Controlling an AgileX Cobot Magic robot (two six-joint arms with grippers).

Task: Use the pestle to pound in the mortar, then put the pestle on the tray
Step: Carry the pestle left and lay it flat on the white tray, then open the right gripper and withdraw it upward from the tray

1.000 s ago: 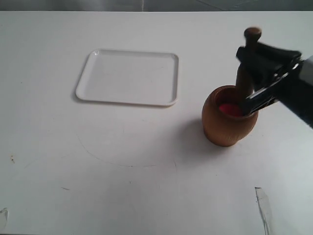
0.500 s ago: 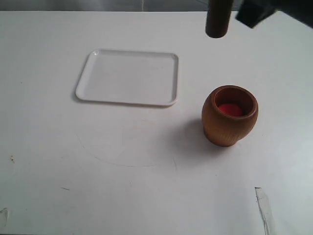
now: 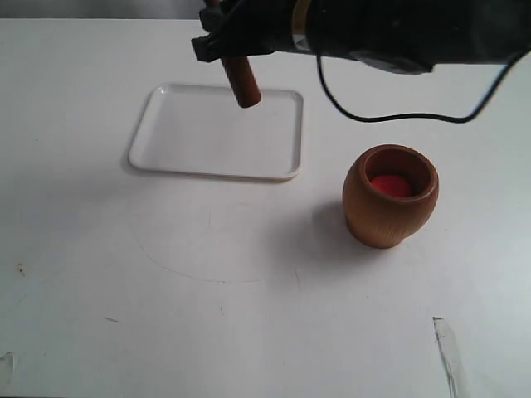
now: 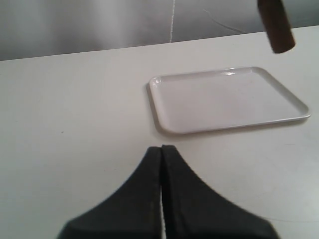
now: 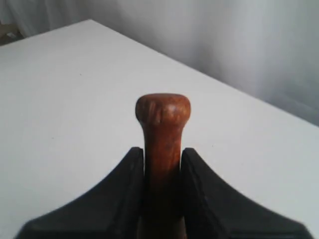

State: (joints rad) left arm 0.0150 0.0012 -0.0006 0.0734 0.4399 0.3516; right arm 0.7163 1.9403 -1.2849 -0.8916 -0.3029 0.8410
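The light-brown wooden mortar (image 3: 390, 196) stands on the table at the right, its red bottom showing and nothing inside it. My right gripper (image 3: 222, 43) reaches across from the right and is shut on the dark reddish-brown pestle (image 3: 242, 81), which hangs thick end down above the far right part of the white tray (image 3: 166, 145). In the right wrist view the pestle (image 5: 162, 129) sits between the black fingers (image 5: 199, 172) with its knob sticking out. The left wrist view shows my left gripper (image 4: 161, 148) shut and empty, short of the tray (image 4: 169, 112), with the pestle (image 4: 275, 25) hanging above its far corner.
The right arm (image 3: 390, 29) and its black cable (image 3: 398, 116) stretch across the back of the table above the mortar. A strip of tape (image 3: 445, 348) lies at the front right. Faint pencil arcs mark the white table (image 3: 216, 274).
The right gripper lifted the pestle out of the mortar, then carried it left from above the mortar to above the tray. The mortar, the tray and the left gripper have stayed put.
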